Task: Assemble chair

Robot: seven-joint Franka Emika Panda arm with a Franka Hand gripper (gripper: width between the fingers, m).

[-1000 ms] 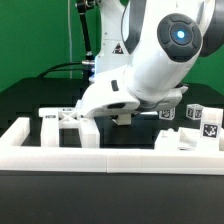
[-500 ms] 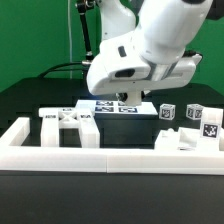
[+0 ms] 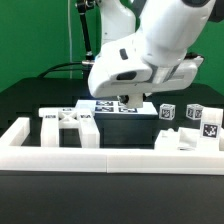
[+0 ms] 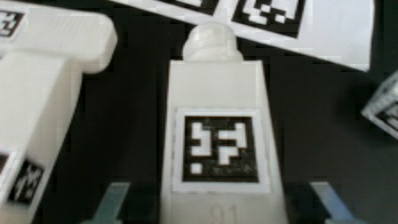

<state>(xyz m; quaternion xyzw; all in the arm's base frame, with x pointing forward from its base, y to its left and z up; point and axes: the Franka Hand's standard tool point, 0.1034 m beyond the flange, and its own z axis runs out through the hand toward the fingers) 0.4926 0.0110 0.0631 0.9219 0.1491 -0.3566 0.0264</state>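
Before a green backdrop [image 3: 30, 40], the black desk [image 3: 25, 100] carried loose white chair parts [image 3: 65, 120], and the likeliest trouble was a skewed grasp. One chair leg [image 4: 217, 110] was held up just beside the marker board [image 4: 267, 15], peg end toward that board, and an off-centre grip could twist it or nudge it into the blocky part [image 4: 45, 80] near it. The arm [image 3: 150, 45] hung bent low by the marker board, wrist turned down, its pincer [image 3: 126, 101] closed on the leg, holding it clear of the desk.
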